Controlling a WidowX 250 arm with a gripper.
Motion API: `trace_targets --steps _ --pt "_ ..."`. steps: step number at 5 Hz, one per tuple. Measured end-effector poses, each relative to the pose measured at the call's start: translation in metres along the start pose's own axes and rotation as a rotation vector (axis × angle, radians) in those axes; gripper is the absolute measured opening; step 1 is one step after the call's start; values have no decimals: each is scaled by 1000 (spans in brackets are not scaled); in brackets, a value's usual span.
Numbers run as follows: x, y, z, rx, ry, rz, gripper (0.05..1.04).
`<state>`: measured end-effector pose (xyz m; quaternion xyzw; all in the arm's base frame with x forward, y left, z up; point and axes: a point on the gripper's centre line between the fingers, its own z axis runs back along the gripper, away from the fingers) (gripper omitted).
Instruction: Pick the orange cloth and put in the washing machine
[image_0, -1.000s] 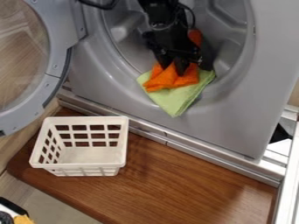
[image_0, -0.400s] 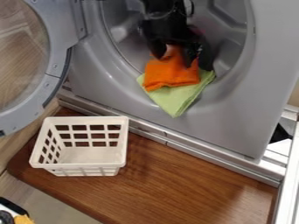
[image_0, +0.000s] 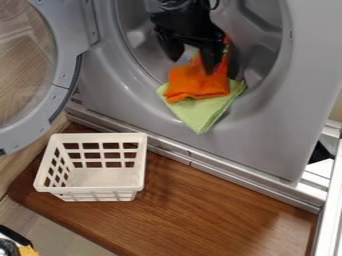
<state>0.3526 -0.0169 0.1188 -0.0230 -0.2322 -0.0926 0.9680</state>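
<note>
Orange cloth (image_0: 195, 87) beneath end effector (image_0: 193, 64)

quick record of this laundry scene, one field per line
gripper: over the orange cloth, fingers spread
orange cloth: partly on the green cloth, at the opening's lower edge
green cloth: draped over that edge, one corner pointing down
washing machine: grey, front opening
door: swung open, at the view's left
basket: white, on the brown wooden surface

Peering down at the washing machine (image_0: 267, 125)

Looking from above and in front of it, facing its round opening (image_0: 139, 68) at a slant. Sitting near, taking in its open door (image_0: 65, 50) and the wooden surface (image_0: 200, 205) before it.
</note>
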Motion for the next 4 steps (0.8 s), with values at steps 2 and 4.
trace_targets --steps 2,4 --pt "-61 -17 22 39 110 -14 1001" --pt "-61 -17 22 40 110 -14 1001"
